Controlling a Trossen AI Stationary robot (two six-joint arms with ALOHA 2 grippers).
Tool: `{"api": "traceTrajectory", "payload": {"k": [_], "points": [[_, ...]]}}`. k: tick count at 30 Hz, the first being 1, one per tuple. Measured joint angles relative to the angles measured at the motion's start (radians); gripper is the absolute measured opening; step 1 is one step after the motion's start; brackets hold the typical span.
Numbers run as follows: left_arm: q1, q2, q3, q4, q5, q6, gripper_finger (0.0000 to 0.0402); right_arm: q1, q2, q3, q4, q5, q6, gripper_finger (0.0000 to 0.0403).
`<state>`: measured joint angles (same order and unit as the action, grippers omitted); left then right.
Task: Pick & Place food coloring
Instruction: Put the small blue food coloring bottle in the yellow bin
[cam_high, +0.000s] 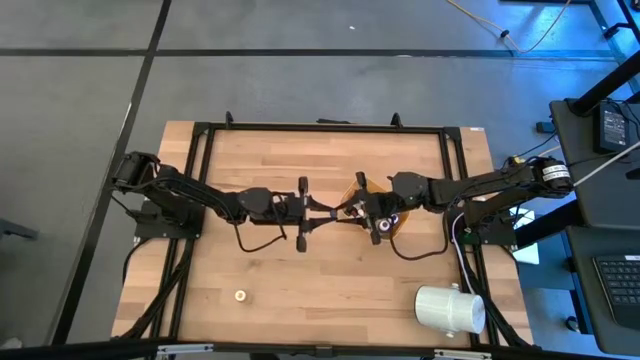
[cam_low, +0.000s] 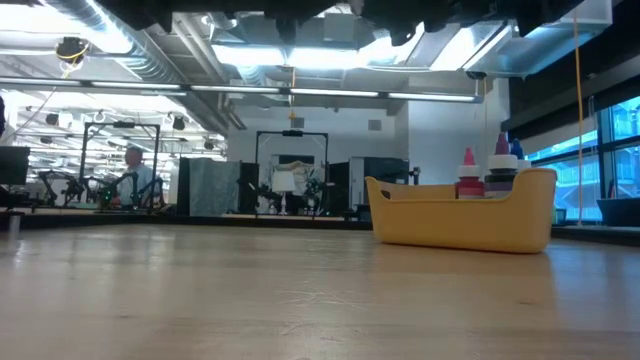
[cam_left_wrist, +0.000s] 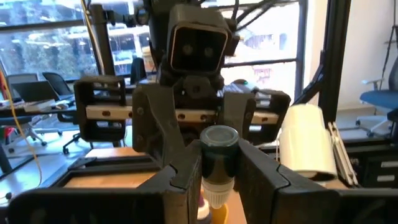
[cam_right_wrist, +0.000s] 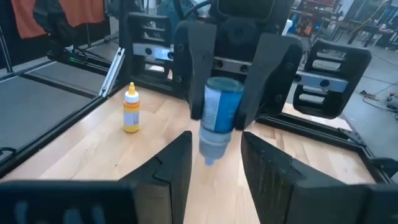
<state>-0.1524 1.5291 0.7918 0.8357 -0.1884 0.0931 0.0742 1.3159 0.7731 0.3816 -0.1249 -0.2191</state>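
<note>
One food coloring bottle (cam_right_wrist: 221, 109), blue-green with a pale cap pointing down, hangs high over the table's middle. My left gripper (cam_left_wrist: 219, 171) is shut on it. My right gripper (cam_right_wrist: 216, 140) faces it from the right, fingers open on either side of the bottle's cap end. In the high view the two grippers meet tip to tip, left (cam_high: 335, 212) and right (cam_high: 362, 208), beside the yellow bowl (cam_high: 395, 222). Other food coloring bottles (cam_low: 485, 175) stand in that bowl (cam_low: 460, 215). A small yellow bottle (cam_right_wrist: 130, 109) stands upright on the table. My left gripper pinches the bottle's body (cam_left_wrist: 217, 155) between its two fingers, one on each side. The fingers come in level from the table's left and lie across the bottle. The bottle hangs upside down, cap end down, clear of table and bowl. Whether my right gripper's fingers touch the bottle, I cannot tell.
A big white cylinder (cam_high: 450, 308) lies near the table's front right corner. The small yellow bottle (cam_high: 240, 296) is at the front left. A black frame (cam_high: 320, 127) runs around the wooden table top.
</note>
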Motion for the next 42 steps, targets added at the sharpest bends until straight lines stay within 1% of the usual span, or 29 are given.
{"api": "traceTrajectory", "payload": {"k": [10, 15, 20, 28, 30, 33, 35, 38, 42], "points": [[0.006, 0.000, 0.000, 0.026, 0.004, 0.004, 0.0085, 0.000, 0.000, 0.000, 0.030, 0.000, 0.001, 0.0141], [0.006, 0.000, 0.000, 0.067, 0.004, 0.027, 0.0085, 0.000, 0.000, 0.000, 0.047, 0.000, 0.001, 0.0141], [0.018, 0.000, 0.000, 0.073, 0.007, 0.033, 0.0086, 0.000, 0.000, 0.000, 0.080, 0.003, 0.001, 0.0141], [0.024, 0.000, 0.000, 0.087, 0.008, 0.034, 0.0086, 0.000, 0.000, 0.000, 0.083, 0.004, 0.001, 0.0141], [0.024, 0.000, 0.000, 0.089, 0.008, 0.041, 0.0086, 0.001, 0.000, 0.000, 0.083, 0.028, 0.002, 0.0141], [0.024, 0.000, 0.000, 0.089, 0.007, 0.041, 0.0086, 0.001, 0.000, 0.000, 0.081, 0.092, 0.005, 0.0141], [0.025, 0.000, 0.000, 0.090, 0.004, 0.042, 0.0086, 0.001, 0.000, 0.000, 0.085, 0.099, 0.000, 0.0140], [0.025, 0.000, 0.000, 0.093, 0.005, 0.043, 0.0086, 0.001, 0.000, 0.000, 0.090, 0.097, 0.001, 0.0133], [0.025, 0.000, 0.000, 0.093, 0.005, 0.044, 0.0086, 0.001, 0.000, 0.000, 0.090, 0.088, 0.001, 0.0106]]}}
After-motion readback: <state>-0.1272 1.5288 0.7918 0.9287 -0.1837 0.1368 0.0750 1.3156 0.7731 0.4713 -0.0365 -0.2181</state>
